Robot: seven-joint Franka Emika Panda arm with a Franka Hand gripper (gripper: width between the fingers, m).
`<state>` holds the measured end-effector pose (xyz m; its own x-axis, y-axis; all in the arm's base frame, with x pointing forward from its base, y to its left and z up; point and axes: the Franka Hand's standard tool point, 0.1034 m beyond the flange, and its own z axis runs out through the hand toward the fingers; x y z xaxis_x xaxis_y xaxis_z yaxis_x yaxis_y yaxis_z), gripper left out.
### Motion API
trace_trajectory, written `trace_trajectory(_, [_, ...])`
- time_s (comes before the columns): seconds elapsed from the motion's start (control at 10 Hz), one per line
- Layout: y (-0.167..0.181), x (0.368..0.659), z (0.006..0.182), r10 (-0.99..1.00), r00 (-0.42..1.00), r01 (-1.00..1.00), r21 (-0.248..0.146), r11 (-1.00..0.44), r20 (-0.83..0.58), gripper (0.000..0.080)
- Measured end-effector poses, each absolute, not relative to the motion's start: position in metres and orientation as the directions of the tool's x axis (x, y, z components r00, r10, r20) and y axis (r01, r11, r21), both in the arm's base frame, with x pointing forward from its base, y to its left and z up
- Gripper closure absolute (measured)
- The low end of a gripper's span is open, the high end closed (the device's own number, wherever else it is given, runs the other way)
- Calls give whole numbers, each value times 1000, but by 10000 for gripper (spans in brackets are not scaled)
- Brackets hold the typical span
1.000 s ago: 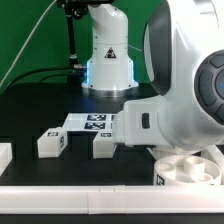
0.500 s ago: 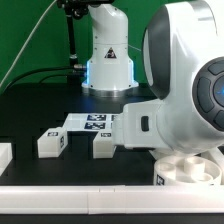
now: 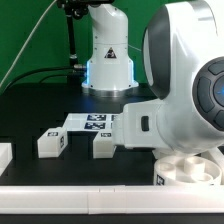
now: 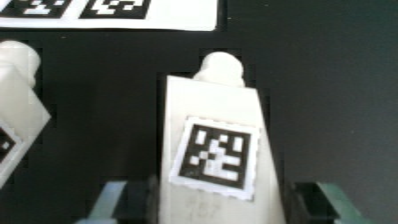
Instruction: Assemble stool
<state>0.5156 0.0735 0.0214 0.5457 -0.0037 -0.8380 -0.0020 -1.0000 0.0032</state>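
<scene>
In the wrist view a white stool leg with a square tag and a rounded peg end lies on the black table between my fingers. My gripper is closed on the leg, with one finger on each side of it. A second leg lies beside it. In the exterior view two tagged legs lie near the marker board. The round seat with its sockets sits at the exterior view's right front. The arm hides my fingers there.
The marker board lies flat behind the legs and also shows in the wrist view. A plain white block sits at the exterior view's left edge. A white border strip runs along the front. The robot base stands at the back.
</scene>
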Motion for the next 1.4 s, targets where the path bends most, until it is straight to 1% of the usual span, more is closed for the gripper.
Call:
trace_trajectory(0.2, [74, 516, 22, -4, 546, -2, 3, -1000, -838, 478])
trace_trajectory(0.3, [74, 518, 25, 3, 549, 5, -1, -1000, -836, 478])
trace_trajectory(0.4, [78, 528, 42, 34, 576, 32, -19, -999, -817, 478])
trace_trajectory(0.5, [80, 539, 64, 57, 607, 46, -36, -998, -793, 478])
trace_trajectory(0.6, [78, 548, 82, 90, 628, 70, -59, -996, -773, 478])
trace_trajectory(0.7, [76, 554, 96, 129, 645, 121, -66, -990, -753, 478])
trace_trajectory(0.8, [81, 549, 96, 95, 634, 96, -43, -994, -767, 478])
trace_trajectory(0.9, [83, 567, 82, 109, 693, 100, -55, -993, -713, 478])
trace_trajectory(1.0, [85, 578, 85, 111, 754, 101, -53, -993, -648, 478])
trace_trajectory(1.1, [84, 581, 87, 122, 813, 112, -52, -992, -569, 478])
trace_trajectory(1.2, [79, 580, 83, 172, 854, 170, -49, -984, -490, 477])
trace_trajectory(1.3, [78, 582, 99, 207, 869, 209, -46, -977, -450, 477])
trace_trajectory(1.4, [81, 602, 122, 238, 901, 237, -47, -970, -363, 477])
